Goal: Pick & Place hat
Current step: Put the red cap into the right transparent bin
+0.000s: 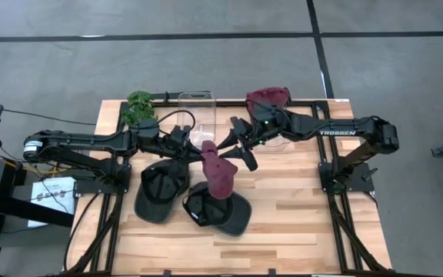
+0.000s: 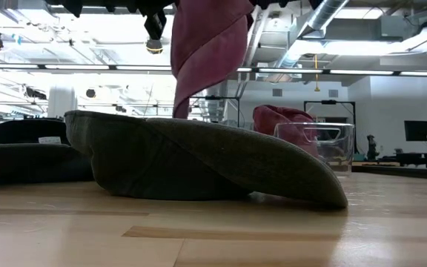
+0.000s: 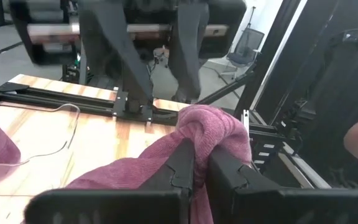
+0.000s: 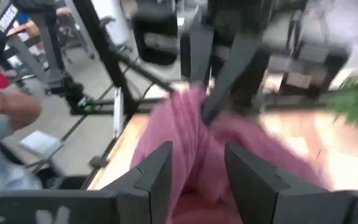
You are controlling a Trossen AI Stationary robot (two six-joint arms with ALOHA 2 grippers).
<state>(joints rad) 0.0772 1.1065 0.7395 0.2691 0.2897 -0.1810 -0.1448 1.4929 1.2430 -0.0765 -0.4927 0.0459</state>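
A: Quick one, where's the hat?

B: Soft maroon knitted beanie (image 1: 221,175), hanging in the air mid-table, right over the nearer dark grey baseball cap (image 1: 220,209). Its long axis runs down, top pinched, loose end dangling toward the cap; whether it touches the cap I cannot tell

A: Who has it?

B: Left gripper (image 3: 199,163), fingers clamped tight on a bunched fold at the beanie's top. Right gripper (image 4: 197,168) comes in from the other side, jaws standing apart with the cloth between them, not yet pinching as far as I can see

A: So which arm is nearer?

B: Both are right at it; the left carries it, the right faces it head-on. My guess is a handover or a spread to open it up, so the right needs to close on the hanging cloth below the left's pinch

A: Surface?

B: Light wooden plank table (image 1: 298,215), second dark cap (image 1: 162,189) just beside the first. Further back a clear plastic bin (image 1: 197,105), another maroon beanie (image 1: 268,98) and a green leafy plant (image 1: 138,105)

A: Room?

B: Grey floor with dark lines, stands and a chair behind, a person's hand (image 4: 5,109) off to one side
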